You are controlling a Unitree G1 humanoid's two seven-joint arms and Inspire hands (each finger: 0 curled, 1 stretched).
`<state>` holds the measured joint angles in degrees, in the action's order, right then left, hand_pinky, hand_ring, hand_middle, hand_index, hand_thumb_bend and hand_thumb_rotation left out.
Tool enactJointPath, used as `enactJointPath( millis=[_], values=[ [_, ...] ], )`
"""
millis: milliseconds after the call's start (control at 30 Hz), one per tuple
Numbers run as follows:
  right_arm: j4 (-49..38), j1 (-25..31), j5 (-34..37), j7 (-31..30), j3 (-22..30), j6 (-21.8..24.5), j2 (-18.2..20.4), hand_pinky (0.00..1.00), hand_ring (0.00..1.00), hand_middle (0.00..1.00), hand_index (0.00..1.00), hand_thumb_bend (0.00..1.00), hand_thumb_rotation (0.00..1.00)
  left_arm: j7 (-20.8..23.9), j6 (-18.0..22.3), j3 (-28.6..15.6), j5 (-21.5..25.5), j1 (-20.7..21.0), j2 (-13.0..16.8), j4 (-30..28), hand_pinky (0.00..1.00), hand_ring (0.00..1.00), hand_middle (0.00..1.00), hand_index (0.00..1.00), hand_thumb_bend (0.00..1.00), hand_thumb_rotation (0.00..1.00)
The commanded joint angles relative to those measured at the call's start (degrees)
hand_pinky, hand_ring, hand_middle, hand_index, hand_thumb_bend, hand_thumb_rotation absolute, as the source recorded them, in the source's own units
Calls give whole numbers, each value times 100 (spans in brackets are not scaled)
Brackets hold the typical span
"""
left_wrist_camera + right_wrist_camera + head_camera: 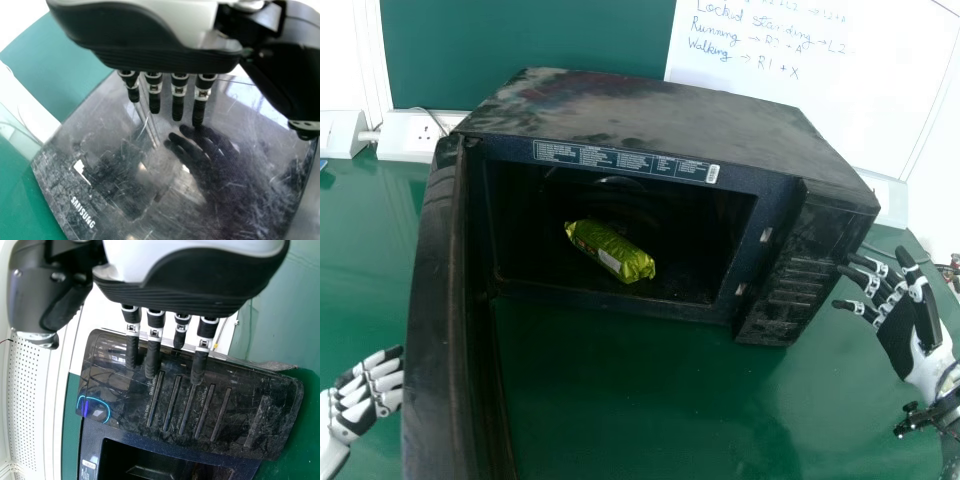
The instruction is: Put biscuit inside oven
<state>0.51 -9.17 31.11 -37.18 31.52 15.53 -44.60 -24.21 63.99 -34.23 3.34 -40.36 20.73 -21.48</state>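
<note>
The biscuit packet [610, 250], in a shiny green-yellow wrapper, lies inside the black oven [660, 120]. The oven door [435, 330] stands wide open toward the robot on the left. Outside that door, at the left edge of the head view, is my left hand [365, 395]; in the left wrist view the left hand [165, 60] has its fingers extended over the door's glossy outer face. My right hand [905, 320] is to the right of the oven's control panel, its fingers extended and holding nothing. The right wrist view has the right hand [175, 302] in front of the panel [200, 405].
The oven stands on a green table [620, 400]. Behind it are a whiteboard [820, 70] with handwriting and a white wall socket [415, 132] with a cable. More cables lie at the right, behind the right hand.
</note>
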Motion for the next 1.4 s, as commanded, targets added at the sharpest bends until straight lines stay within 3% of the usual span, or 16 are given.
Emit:
enactJointPath(
  millis=[0,100,167,200,300,367,733,933,1133,1367],
  values=[
    [-70,4,-6,26,56,21,10,66,80,80,82,79,88,-18,-202,-62,-44,-153,153,-288,72,83,86,84,99,100],
    [-33,-11,2,7,61,-6,21,66,80,81,83,73,89,-79,-500,-189,-90,-192,357,-594,70,83,86,84,99,100],
    [-82,-1,-6,48,57,8,38,64,78,80,82,56,54,-94,-626,-236,-119,-155,469,-695,71,83,86,84,98,100],
    [-117,7,-7,87,57,39,49,66,79,81,82,57,66,-113,-687,-217,-75,-131,568,-723,71,83,86,84,98,100],
    [-137,18,-39,109,35,-4,61,70,80,81,83,78,94,-118,-731,-115,-13,50,748,-661,70,83,85,83,98,100],
    [-111,9,-49,95,21,-14,58,69,79,81,83,80,99,-115,-744,-113,-81,159,788,-637,70,83,86,83,99,100],
    [-155,5,-103,107,12,-29,66,66,79,80,78,89,100,-200,-1007,-37,-255,529,1042,-583,69,83,86,84,99,100],
    [-128,32,-122,57,46,-48,41,68,82,81,82,73,100,-272,-1257,302,-112,893,1322,-585,72,84,87,85,98,100],
    [-122,29,-139,86,59,-19,47,66,84,83,83,74,100,-320,-1400,662,-150,1336,1489,-441,70,83,86,84,98,100],
    [-123,13,-159,109,35,-23,57,75,88,84,83,72,100,-408,-1584,1133,64,1710,1627,-215,67,81,85,83,99,100]
  ],
)
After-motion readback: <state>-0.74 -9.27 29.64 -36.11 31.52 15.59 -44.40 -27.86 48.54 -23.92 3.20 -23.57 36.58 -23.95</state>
